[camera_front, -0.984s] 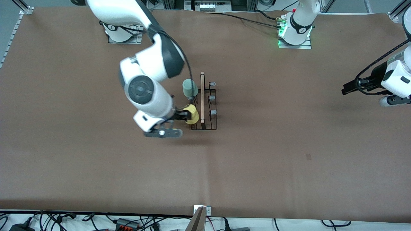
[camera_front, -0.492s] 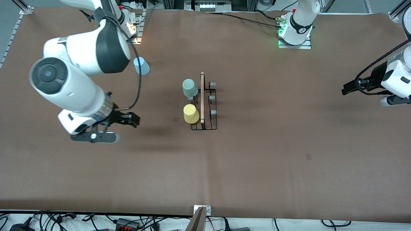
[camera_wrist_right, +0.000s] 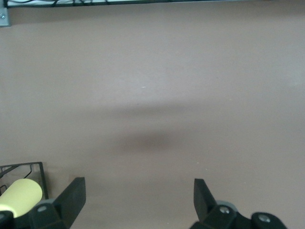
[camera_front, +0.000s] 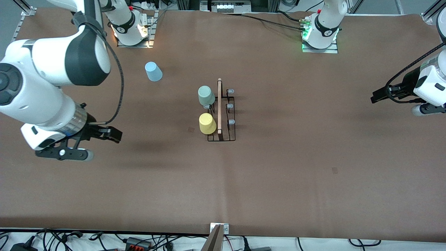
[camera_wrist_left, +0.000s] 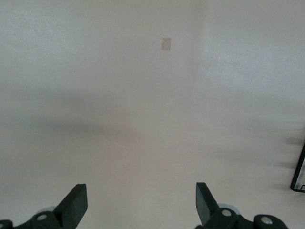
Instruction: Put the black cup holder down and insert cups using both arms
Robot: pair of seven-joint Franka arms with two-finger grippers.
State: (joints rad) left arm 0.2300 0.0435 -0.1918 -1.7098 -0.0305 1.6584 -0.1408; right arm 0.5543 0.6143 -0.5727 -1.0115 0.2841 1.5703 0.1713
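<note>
Counting three cups: yellow cup [camera_front: 207,123] and grey-green cup [camera_front: 206,95] on the black cup holder [camera_front: 222,118], light blue cup [camera_front: 153,71] loose. We see right gripper [camera_front: 115,134] and left gripper [camera_front: 374,98] spread wide, empty.

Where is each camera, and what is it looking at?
Front view: high across the table, facing both arms; it sees the black cup holder holding the yellow cup and grey-green cup, the light blue cup standing apart, and both arms.
Left wrist view: on the left arm's wrist, looking down at bare table; the open left gripper shows.
Right wrist view: on the right arm's wrist, looking down; the open right gripper shows.
Shared: front and right wrist views both show the yellow cup and holder.
</note>
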